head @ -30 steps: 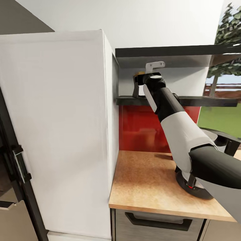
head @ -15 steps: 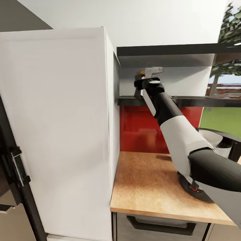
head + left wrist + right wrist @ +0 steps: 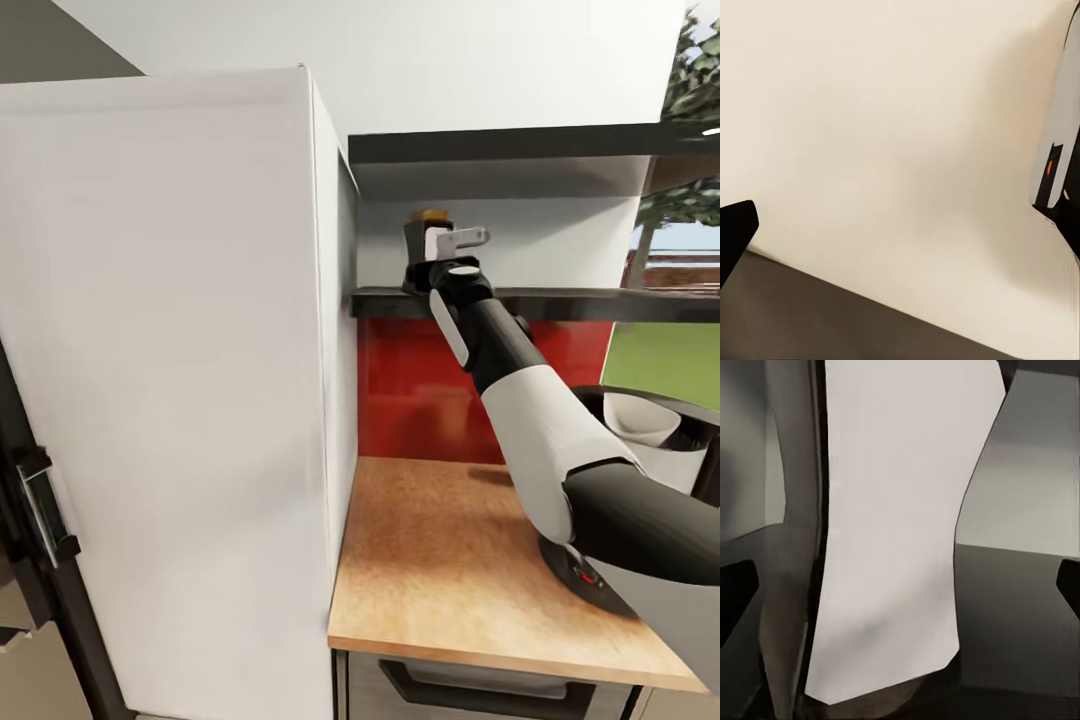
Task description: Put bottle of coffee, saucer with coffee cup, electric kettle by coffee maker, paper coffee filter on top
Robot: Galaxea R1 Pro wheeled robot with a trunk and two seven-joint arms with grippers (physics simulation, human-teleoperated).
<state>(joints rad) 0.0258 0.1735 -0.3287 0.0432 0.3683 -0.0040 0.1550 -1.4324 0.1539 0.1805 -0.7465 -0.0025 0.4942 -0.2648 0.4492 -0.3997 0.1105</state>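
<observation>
Your right hand (image 3: 448, 250) is up at the bottle of coffee (image 3: 420, 245), which stands on the kitchen shelf (image 3: 560, 300). From the right wrist view the white label (image 3: 892, 532) sits right between your fingers, though whether they're clamping it yet, I can't tell. Expect a small, rigid, fairly light bottle with slick sides; take it at the waist, below the orange-yellow cap (image 3: 432, 215). No writing is readable on the label. Below the shelf, the coffee maker (image 3: 640, 440) waits on the surface (image 3: 440, 560).
</observation>
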